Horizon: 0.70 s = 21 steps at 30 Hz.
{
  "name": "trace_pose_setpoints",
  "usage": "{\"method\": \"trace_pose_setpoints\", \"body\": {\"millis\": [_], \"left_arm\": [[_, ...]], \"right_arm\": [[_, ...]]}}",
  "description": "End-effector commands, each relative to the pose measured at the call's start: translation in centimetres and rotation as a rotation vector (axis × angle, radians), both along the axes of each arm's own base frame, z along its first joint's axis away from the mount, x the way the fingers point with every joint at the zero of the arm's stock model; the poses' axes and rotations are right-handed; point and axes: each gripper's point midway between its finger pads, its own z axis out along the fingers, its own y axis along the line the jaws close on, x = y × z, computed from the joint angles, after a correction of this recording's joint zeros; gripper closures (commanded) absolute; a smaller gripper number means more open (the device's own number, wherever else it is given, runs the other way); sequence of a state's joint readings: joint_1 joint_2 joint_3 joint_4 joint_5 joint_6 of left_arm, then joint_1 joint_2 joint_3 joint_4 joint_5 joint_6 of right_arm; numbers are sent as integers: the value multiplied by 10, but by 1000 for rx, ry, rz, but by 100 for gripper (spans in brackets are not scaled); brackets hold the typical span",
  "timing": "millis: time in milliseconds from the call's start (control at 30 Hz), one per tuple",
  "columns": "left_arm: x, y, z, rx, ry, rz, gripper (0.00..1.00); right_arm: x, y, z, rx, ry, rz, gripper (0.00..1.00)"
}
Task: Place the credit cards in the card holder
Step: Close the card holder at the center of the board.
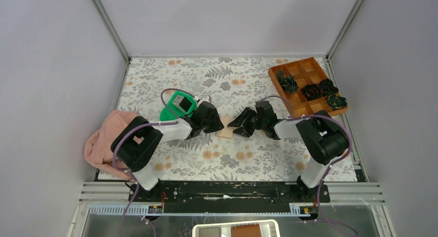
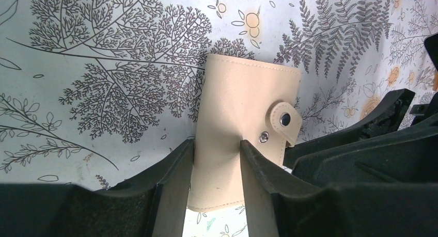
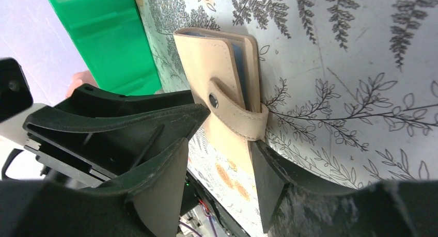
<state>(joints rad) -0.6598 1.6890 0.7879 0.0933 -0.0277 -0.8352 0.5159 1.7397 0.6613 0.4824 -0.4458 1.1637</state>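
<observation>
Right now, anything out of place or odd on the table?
The card holder has its tab unsnapped, the cap sitting off the stud. A pink cloth is bunched over the left edge of the table. Nothing looks spilled or damaged.

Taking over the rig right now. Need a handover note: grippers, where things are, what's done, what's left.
Left gripper: part open at the card holder, not holding it, at mid-table.
Right gripper: open, jaws either side of the holder's tab end, not clamped.
Cards: one dark card lies in the green tray beside the left arm's wrist. No others in view.
Done: holder reached. It is folded; cannot tell if any card is inside.
Left: open the holder, fetch the card, slide it in.
</observation>
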Motion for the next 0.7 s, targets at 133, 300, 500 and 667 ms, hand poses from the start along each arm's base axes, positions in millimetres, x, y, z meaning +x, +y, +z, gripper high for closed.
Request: {"method": "trace_pose_setpoints", "body": {"millis": [133, 300, 500, 667], "left_arm": [[-22, 16, -26, 72, 74, -8, 54], [-22, 17, -26, 75, 75, -10, 54], [-23, 17, -28, 80, 78, -10, 54], [-26, 19, -31, 85, 85, -15, 54]], "right_arm": [[15, 0, 25, 35, -54, -88, 44], [5, -6, 31, 32, -64, -80, 44], [-3, -26, 35, -75, -93, -98, 44], [3, -28, 21, -129, -82, -99, 43]]}}
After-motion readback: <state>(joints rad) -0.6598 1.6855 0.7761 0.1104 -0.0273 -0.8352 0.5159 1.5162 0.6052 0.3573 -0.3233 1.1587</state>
